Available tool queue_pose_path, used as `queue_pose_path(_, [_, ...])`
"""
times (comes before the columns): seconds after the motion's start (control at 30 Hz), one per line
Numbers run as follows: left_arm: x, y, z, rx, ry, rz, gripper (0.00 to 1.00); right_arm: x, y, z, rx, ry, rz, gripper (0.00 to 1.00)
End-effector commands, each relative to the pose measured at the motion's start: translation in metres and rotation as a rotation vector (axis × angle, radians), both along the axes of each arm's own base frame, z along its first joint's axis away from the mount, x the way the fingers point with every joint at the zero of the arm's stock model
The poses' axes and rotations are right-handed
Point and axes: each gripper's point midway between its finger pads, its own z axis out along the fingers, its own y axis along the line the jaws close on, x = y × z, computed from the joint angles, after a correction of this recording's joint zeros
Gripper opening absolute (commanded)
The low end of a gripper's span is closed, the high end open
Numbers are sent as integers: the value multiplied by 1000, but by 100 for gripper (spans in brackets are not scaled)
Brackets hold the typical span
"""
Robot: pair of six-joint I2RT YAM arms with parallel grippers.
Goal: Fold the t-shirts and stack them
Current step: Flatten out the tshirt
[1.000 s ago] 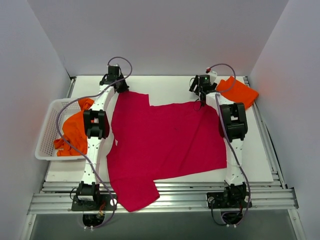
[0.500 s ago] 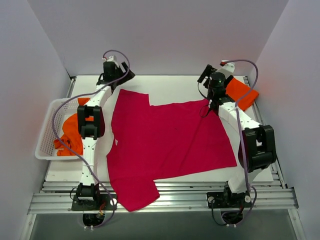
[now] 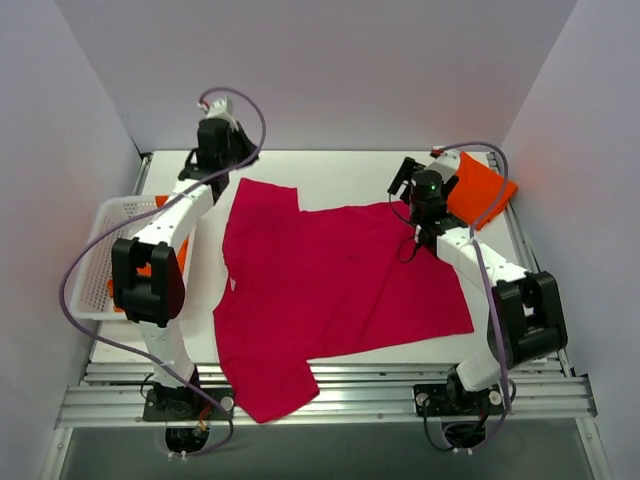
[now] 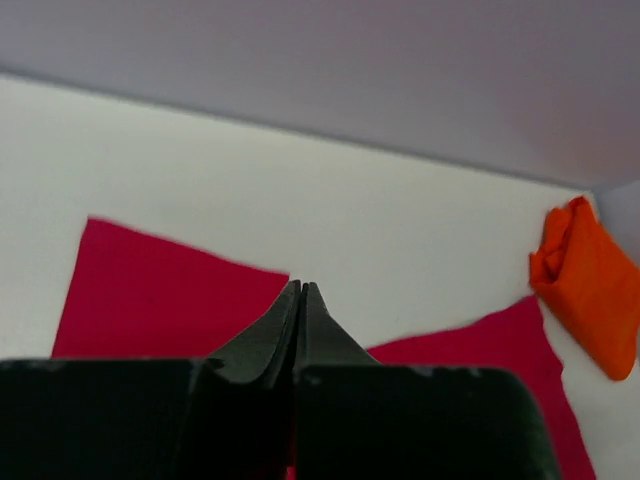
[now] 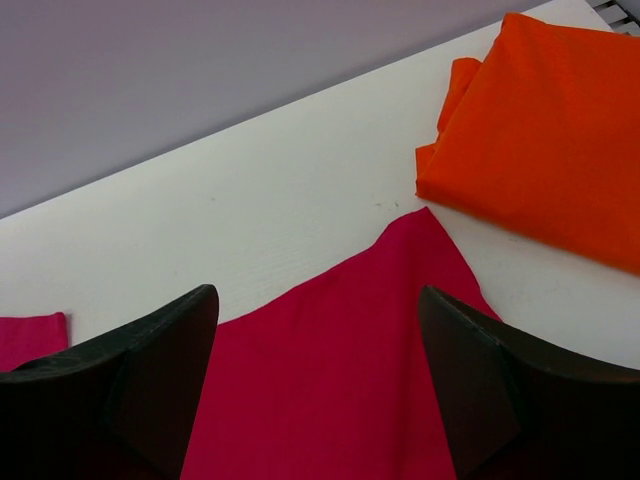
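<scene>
Crimson shirt (image 3: 330,290) is lying spread flat on the table (image 3: 350,170), sideways, collar end toward the left arm's side and hem toward the right arm's. The near sleeve is hanging past the table's near edge.

Left gripper (image 4: 301,295) is hovering above the table with its fingers pressed fully together and no cloth between them. The far sleeve is lying below and slightly ahead of its tips, with the sleeve edge mostly off to its left.

Right gripper (image 5: 318,300) is hanging with its fingers spread wide, gripping nothing. The far hem corner is pointing up just ahead of the right finger's tip. The folded orange shirt (image 5: 540,130) is sitting beyond its right finger, near that corner but apart from it. The white basket (image 3: 100,250) is sitting out past the left arm's elbow.

Judging the step: the arms are setting up to pinch the far edge for the first fold, and nothing is grabbed yet.

Doing it well:
- The left gripper needs to be opening before dropping, or it will only poke the cloth.
- Go for the sleeve's far edge, taking both layers.
- The right gripper should be coming straight down on the corner, keeping clear of the orange shirt.
- Lift both ends together and level, pulling toward the arms so the fold is landing straight.
- Watch the hanging sleeve, which is likely dragging and skewing the shirt.
</scene>
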Motion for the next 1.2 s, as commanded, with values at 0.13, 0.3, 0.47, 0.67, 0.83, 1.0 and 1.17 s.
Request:
queue_pose_path(0.13, [-39,-5,-174,101,392,50,2,-31,-8,42,42,-100,-34,76])
queue_pose_path(0.3, [-39,-14,-210,128,467,53,2,-43,-14,48,48,-115,-48,76])
queue_pose_path(0.47, [-33,-12,-235,149,525,81,2,-49,-19,50,41,-119,-67,76])
queue_pose_path(0.67, [-20,-8,-269,186,616,118,2,-54,-31,59,33,-140,-98,76])
queue_pose_path(0.83, [-4,-5,-294,188,682,125,2,-56,-42,65,26,-159,-125,76])
queue_pose_path(1.0, [18,-9,-296,163,698,106,2,-54,-50,65,31,-180,-138,76])
queue_pose_path(1.17, [22,-4,-294,137,702,114,2,-44,-47,47,28,-150,-130,76])
